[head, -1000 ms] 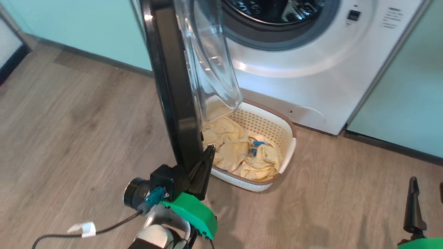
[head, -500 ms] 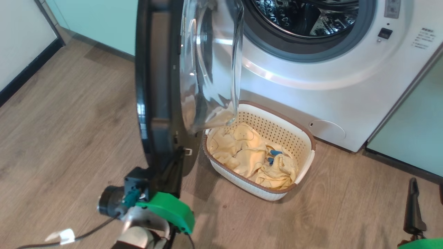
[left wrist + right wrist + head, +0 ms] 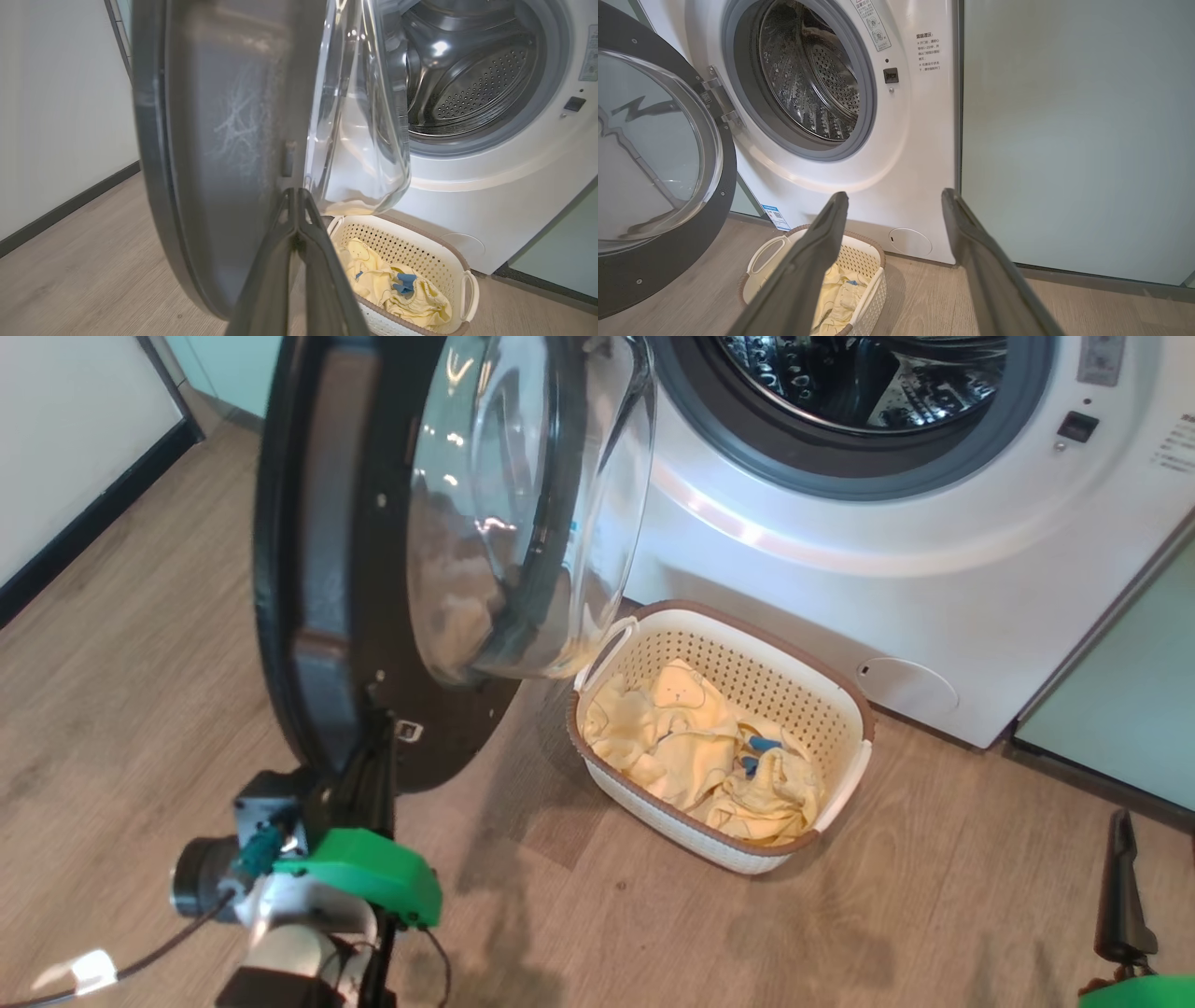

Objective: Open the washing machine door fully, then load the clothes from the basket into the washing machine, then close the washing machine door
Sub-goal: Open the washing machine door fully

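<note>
above the grey-brown wooden plank floor [image 3: 121, 644], at the lower left of the head view, the left claw [image 3: 295, 195] has its two long dark fingers pressed flat together with nothing between them. its tips reach the lower rim of the large round glossy black washing machine door [image 3: 303, 569], beside a small metal latch. the door stands swung out on its left-side hinge, and its bulging clear glass bowl [image 3: 523, 504] overhangs the left end of the small cream perforated plastic basket [image 3: 845, 705]. the basket sits on the floor just in front of the big white front-loading washing machine [image 3: 840, 560], below the open grey-rimmed drum mouth. the soft pale yellow clothes [image 3: 691, 751] with little blue parts lie crumpled inside the basket. at the right, the right claw [image 3: 896, 198] is spread wide and empty, well apart from the basket.
</note>
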{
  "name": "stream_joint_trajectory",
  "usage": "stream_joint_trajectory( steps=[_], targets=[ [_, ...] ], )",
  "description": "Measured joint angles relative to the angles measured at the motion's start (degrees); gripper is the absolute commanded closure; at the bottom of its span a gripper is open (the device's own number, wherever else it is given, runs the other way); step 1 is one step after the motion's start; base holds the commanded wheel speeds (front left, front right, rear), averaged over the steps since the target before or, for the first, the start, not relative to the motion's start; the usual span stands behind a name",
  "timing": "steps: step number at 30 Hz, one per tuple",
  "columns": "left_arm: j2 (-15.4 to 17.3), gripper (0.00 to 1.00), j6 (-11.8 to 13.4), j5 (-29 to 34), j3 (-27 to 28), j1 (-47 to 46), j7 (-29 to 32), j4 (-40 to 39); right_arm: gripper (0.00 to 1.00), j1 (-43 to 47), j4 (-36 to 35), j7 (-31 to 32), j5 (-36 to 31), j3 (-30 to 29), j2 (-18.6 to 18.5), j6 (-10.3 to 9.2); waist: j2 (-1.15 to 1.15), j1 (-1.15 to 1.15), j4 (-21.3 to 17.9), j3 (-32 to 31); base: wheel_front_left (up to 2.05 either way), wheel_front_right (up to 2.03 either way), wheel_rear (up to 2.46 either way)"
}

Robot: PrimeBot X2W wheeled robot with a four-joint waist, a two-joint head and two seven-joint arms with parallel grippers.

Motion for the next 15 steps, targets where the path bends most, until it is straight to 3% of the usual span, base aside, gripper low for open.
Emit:
stream_joint_trajectory(
  steps=[10,15],
  targets=[
    [1.15,1.00,0.02,-2.16,2.60,-3.20,-2.00,4.76,0.00,-0.09,-1.22,0.87,0.00,-0.43,-0.08,0.00,0.00,0.00,1.12,2.00,0.00,0.00,0.00],
    [1.77,1.00,-1.25,-3.23,4.23,-7.37,-4.12,10.54,0.00,-0.22,-2.11,1.87,0.00,-0.70,-0.64,0.00,0.00,0.00,1.70,3.43,0.00,0.00,0.00]
  ],
)
